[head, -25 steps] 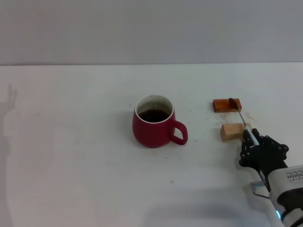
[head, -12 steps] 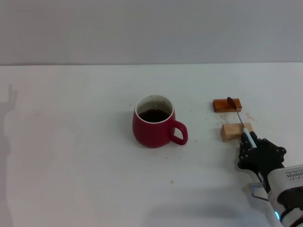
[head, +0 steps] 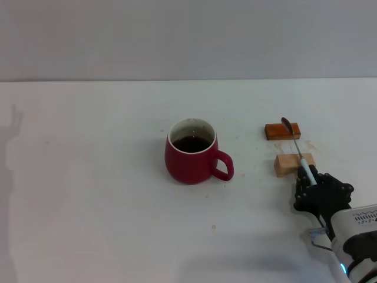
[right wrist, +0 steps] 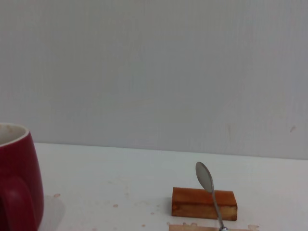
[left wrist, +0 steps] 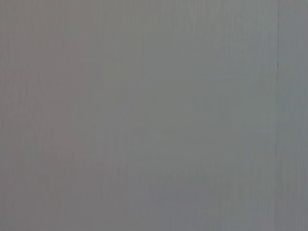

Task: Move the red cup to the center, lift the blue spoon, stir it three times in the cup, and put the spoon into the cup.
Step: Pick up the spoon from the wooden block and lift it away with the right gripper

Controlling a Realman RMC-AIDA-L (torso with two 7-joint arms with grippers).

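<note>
The red cup (head: 191,152) stands near the table's middle in the head view, dark liquid inside, handle toward the right; its side shows in the right wrist view (right wrist: 17,183). My right gripper (head: 311,181) is at the right front, shut on the pale-blue handle of the blue spoon (head: 296,147). The spoon tilts up, its silver bowl raised just above the orange-brown block (head: 282,130); it also shows in the right wrist view (right wrist: 208,185) above that block (right wrist: 204,203). The left gripper is out of view.
A tan wooden block (head: 292,164) lies just behind my right gripper, in front of the orange-brown block. The white table (head: 94,177) ends at a grey wall. The left wrist view shows only plain grey.
The spoon's bowl has lifted off the orange-brown block and risen a little. My right gripper has shifted slightly down with the spoon's handle. The cup has not moved.
</note>
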